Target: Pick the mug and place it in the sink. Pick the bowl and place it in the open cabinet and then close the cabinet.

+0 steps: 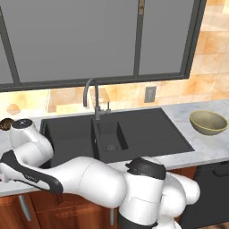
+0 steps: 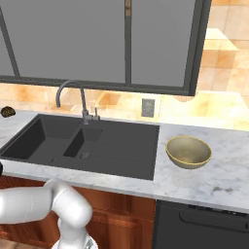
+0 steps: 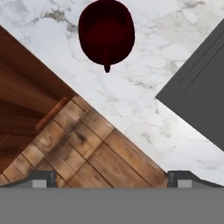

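The gripper [image 3: 112, 177] is standing wide apart at the bottom of the hand view, and nothing is sitting between its two dark tips. The mug [image 3: 106, 33] is dark red and shiny, and it is sitting at the top middle of the hand view on the white marble counter [image 3: 144, 94], well up from the tips. A corner of the black sink [image 3: 199, 100] is showing at the right edge of that view, and the wood floor is lying at the lower left. In the left base view the sink [image 1: 134, 129] is sitting in the middle with the grey faucet [image 1: 91, 96] bending over it. The bowl [image 1: 208, 122] is resting on the counter at the right side, apart from the sink. In the right base view the bowl [image 2: 188, 151] is sitting just right of the sink [image 2: 112, 143], a little right of the middle.
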Available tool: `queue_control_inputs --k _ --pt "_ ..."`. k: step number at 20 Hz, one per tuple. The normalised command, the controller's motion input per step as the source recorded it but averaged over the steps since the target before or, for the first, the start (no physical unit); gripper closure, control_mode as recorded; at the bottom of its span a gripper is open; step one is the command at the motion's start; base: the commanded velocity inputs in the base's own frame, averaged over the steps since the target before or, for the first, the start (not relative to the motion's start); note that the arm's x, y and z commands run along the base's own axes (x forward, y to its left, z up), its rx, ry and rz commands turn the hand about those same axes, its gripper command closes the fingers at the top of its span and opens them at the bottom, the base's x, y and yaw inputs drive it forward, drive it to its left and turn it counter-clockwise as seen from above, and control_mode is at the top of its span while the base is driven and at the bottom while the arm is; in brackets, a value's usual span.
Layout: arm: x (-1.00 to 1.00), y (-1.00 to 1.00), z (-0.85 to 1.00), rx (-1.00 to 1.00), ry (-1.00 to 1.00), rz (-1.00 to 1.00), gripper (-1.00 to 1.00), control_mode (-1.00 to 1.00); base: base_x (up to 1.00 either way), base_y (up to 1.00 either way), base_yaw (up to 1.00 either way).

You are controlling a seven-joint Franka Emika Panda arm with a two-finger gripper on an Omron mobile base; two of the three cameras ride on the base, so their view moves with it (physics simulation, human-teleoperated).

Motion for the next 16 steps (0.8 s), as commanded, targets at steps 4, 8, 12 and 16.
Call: queue_control_inputs --k 4,8,12,16 --pt "0.08 0.13 -0.24 0.00 0.00 0.00 -1.00 -1.00 0.00 0.00 0.00" --pt "0.08 0.15 -0.13 0.00 0.00 0.00 -1.00 -1.00 0.00 0.00 0.00" --pt "0.12 0.14 -0.11 0.00 0.00 0.00 -1.00 -1.00 0.00 0.00 0.00" --pt "0.33 0.21 -0.06 0.00 0.00 0.00 -1.00 -1.00 0.00 0.00 0.00"
